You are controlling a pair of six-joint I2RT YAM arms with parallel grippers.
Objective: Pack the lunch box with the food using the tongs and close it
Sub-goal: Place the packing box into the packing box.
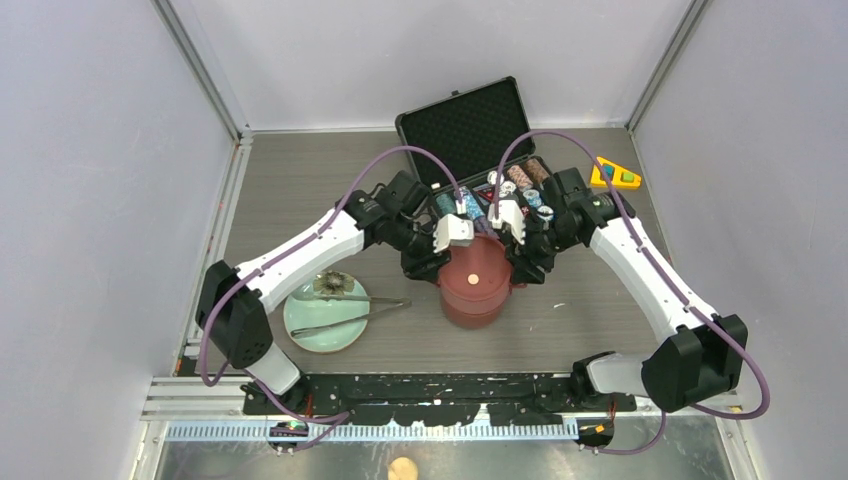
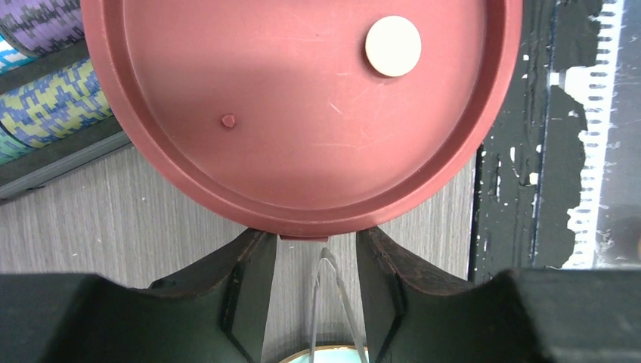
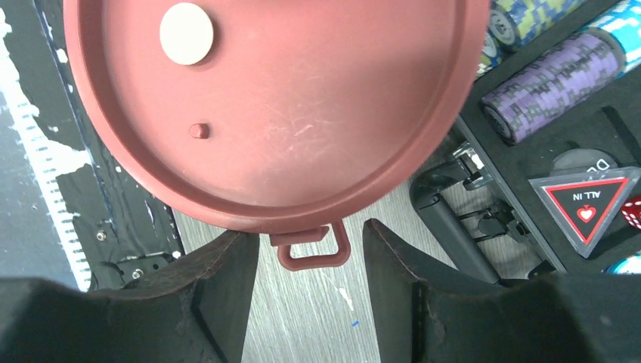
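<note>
The maroon-red lunch box (image 1: 472,295) stands mid-table with a flat red lid on top, and a small beige disc (image 1: 476,277) lies on that lid. My left gripper (image 1: 437,262) is at its left side, open. In the left wrist view a small lid tab sits just past my left gripper (image 2: 316,236). My right gripper (image 1: 520,262) is at the right side, open, with the red clip loop (image 3: 311,251) between its fingers (image 3: 227,280), untouched. The silver tongs (image 1: 352,308) lie across the pale green plate (image 1: 312,325). A dark food piece (image 1: 330,283) rests on the plate's far rim.
The open black case (image 1: 470,125) with poker chip stacks (image 1: 525,180) stands right behind the lunch box. A yellow triangular toy (image 1: 614,175) lies at the back right. A beige round piece (image 1: 402,468) lies below the table's near edge.
</note>
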